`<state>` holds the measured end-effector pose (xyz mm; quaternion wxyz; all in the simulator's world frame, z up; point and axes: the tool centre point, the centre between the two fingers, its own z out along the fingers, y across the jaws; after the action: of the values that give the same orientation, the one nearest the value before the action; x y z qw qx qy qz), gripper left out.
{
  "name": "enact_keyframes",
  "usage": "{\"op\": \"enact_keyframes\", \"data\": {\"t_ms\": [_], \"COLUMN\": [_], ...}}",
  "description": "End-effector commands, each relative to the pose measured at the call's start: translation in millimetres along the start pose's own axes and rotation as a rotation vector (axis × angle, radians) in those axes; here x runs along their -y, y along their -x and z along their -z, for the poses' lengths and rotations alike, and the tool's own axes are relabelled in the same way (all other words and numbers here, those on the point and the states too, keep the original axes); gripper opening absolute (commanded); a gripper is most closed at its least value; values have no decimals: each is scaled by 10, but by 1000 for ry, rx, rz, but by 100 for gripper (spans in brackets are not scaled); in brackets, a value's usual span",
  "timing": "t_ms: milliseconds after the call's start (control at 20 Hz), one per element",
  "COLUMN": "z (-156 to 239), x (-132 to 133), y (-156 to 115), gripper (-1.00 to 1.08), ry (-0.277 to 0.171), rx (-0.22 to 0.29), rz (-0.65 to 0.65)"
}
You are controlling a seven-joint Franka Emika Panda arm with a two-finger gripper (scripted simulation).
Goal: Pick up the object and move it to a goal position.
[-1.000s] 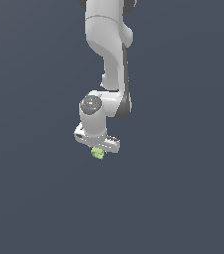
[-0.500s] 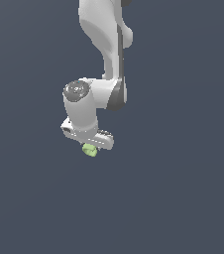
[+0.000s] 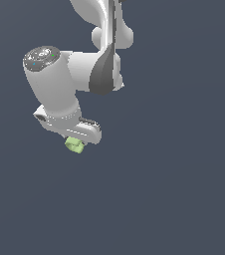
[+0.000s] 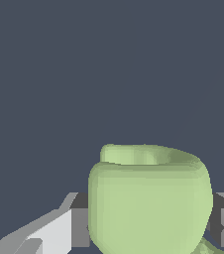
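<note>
The object (image 3: 74, 145) is a small pale lime-green lumpy block hanging just under the white hand of the arm in the exterior view. My gripper (image 3: 75, 142) is shut on it, and the hand's body hides most of the fingers there. In the wrist view the object (image 4: 148, 198) fills the space between the two dark finger pads (image 4: 79, 225), which press on its two sides. It is held in the air, with only flat dark grey behind it. No goal marker shows in either view.
The white arm (image 3: 102, 64) comes down from the upper edge of the exterior view to the wrist (image 3: 47, 84). A plain dark grey background surrounds everything.
The arm has carried the held object toward the exterior view's left and slightly upward, and the wrist has turned. The grip on the object is unchanged.
</note>
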<state>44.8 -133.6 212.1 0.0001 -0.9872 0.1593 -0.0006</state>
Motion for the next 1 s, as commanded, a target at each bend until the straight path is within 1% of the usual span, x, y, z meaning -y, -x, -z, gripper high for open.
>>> {"op": "enact_keyframes", "data": {"t_ms": [0,200,450,950], "z": [230,521,766,972], "x": [-72,-161,-234,-294], "y": [-96,-231,-351,-463], "gripper": [-100,-100,-100,-100], "ry": [0,0,1,1], "rx": [1,1,1,1], "rz": [0,0,0,0]}}
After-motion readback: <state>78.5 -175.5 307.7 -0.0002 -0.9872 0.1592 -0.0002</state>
